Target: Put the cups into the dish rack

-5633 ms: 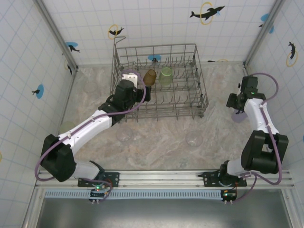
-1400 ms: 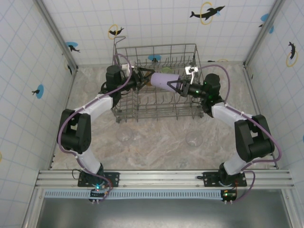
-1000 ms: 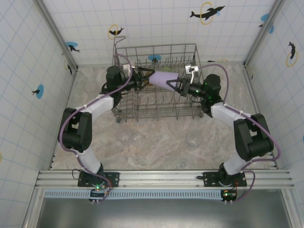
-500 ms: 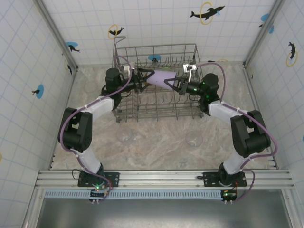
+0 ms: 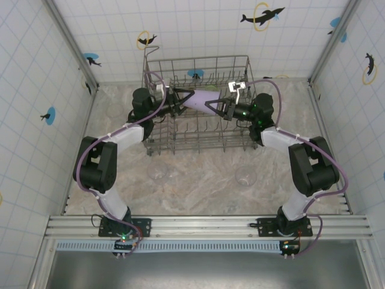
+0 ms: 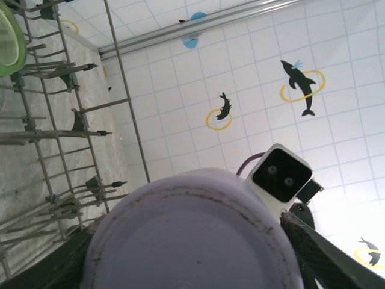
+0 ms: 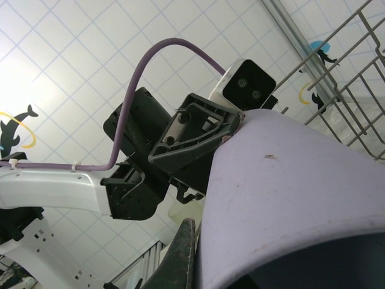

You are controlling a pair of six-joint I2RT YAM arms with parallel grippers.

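Note:
A lilac cup point(image 5: 201, 99) hangs on its side above the dish rack point(image 5: 198, 137), caught between both grippers. My left gripper point(image 5: 187, 100) comes in from the left, and its fingers point(image 6: 304, 244) press on the cup's flat base point(image 6: 192, 241). From the right, my right gripper point(image 5: 215, 108) is shut on the cup's rim, one finger point(image 7: 183, 253) against the outside wall point(image 7: 289, 198) and the other hidden inside. A pale green cup point(image 6: 8, 31) sits in the rack point(image 6: 60, 120) beyond. Two clear cups point(image 5: 157, 173) point(image 5: 245, 176) stand on the table in front of the rack.
The rack's upright tines point(image 6: 90, 117) and wire walls point(image 7: 355, 78) lie right under and around the held cup. Tiled walls close in the back and both sides. Marbled tabletop point(image 5: 198, 180) lies between the rack and the arm bases.
The right arm carried the lilac cup left and back toward the left gripper. The left gripper's fingers, wide apart a second ago, have closed in on the cup's base.

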